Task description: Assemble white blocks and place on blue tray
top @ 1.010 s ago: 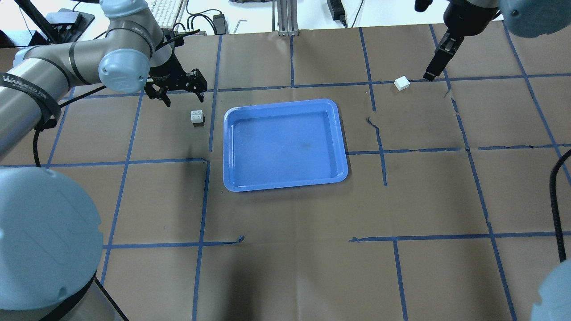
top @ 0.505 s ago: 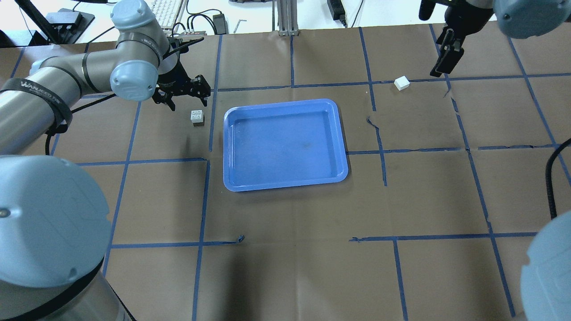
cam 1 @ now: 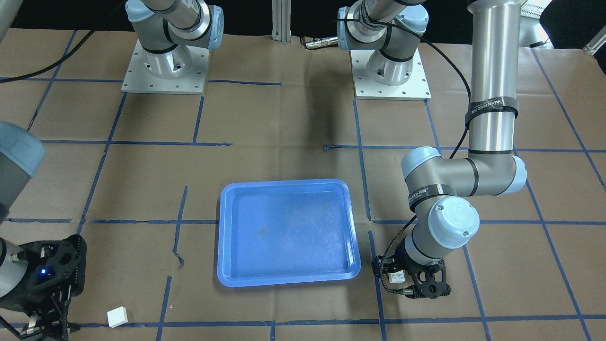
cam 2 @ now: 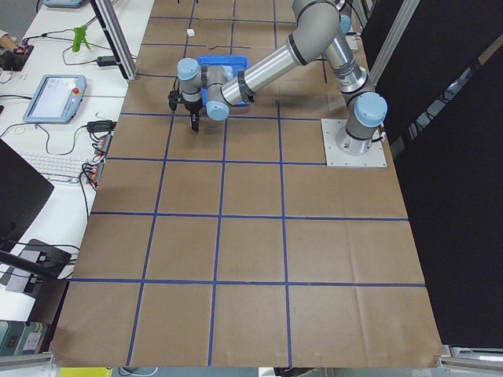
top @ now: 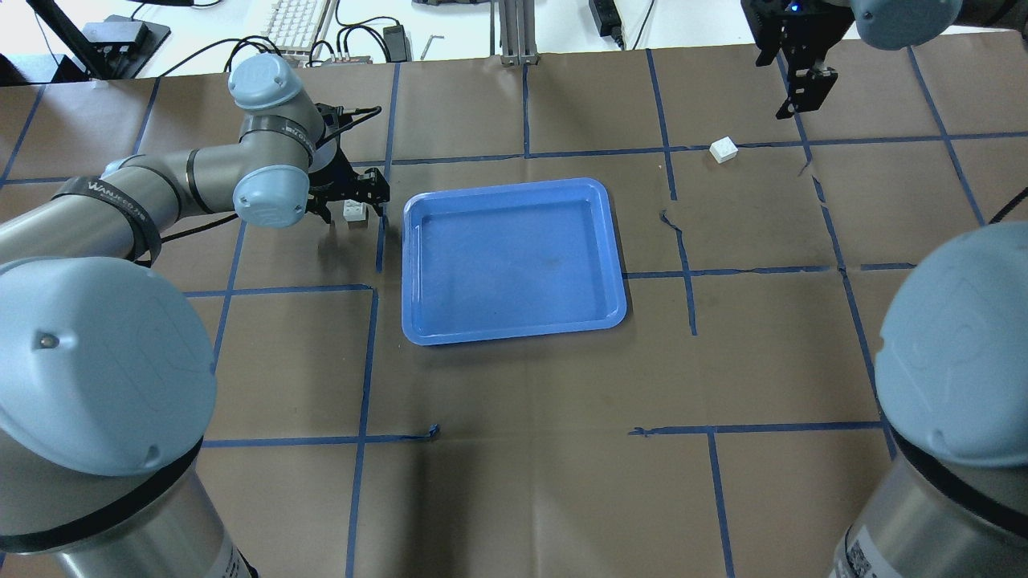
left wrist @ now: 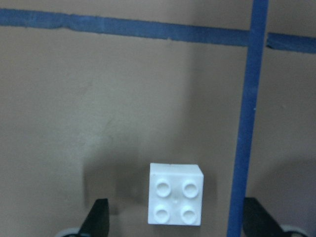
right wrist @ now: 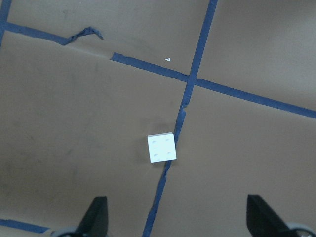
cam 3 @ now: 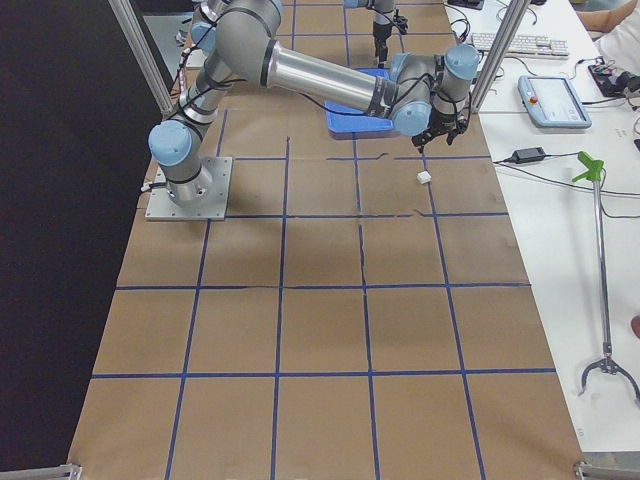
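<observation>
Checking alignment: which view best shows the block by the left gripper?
Left wrist-mounted: the white block is large, studs up, between the jaws of the open left gripper. Overhead and front-facing show it tiny beside that gripper; side views don't resolve it.

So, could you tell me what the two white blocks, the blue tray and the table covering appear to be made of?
One white block and the other white block: likely hard moulded plastic, smooth and matte, given crisp edges and moulded studs. Blue tray: probably plastic, slightly glossy, with soft sheen and rounded moulded rim. Table covering: looks like matte brown paper, with blue tape peeling in places.
</observation>
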Available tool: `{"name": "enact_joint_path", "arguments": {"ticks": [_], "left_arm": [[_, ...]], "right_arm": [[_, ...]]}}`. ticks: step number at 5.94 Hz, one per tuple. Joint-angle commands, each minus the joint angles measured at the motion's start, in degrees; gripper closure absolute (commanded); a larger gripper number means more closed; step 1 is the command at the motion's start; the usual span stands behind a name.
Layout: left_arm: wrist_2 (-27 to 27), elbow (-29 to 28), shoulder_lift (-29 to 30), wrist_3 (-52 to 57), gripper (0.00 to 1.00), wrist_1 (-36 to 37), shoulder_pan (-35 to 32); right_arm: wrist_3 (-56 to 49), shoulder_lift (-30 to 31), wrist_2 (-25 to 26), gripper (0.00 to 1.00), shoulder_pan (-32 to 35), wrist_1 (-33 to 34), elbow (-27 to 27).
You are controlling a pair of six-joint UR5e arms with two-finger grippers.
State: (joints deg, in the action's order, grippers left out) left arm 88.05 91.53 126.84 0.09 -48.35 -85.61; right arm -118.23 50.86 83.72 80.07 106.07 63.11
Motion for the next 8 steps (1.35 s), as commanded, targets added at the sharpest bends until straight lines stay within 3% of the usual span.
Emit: {"name": "enact_joint_path", "arguments": {"ticks": [1,4,6,8], "left_arm": [[0.0,-1.0,-1.1,1.0,0.82,-0.4,0.0],[0.2,0.3,-5.0,1.0,0.89,-1.4,-1.0],[0.4,-1.3,-10.2,-0.9,0.89,-10.9,-7.6],[0.1,-0.8,-10.2,-12.9,0.89,-11.8,-13.9]], "right_arm": [[-2.4,-4.2,-0.3,0.0,0.0,0.0,-2.0],[-3.1,-4.6,-0.4,0.0,0.0,0.0,3.5],[-5.4,-5.6,-0.7,0.0,0.0,6.3,5.3],[-5.7,-6.8,-0.7,0.0,0.0,7.7,5.2]]}}
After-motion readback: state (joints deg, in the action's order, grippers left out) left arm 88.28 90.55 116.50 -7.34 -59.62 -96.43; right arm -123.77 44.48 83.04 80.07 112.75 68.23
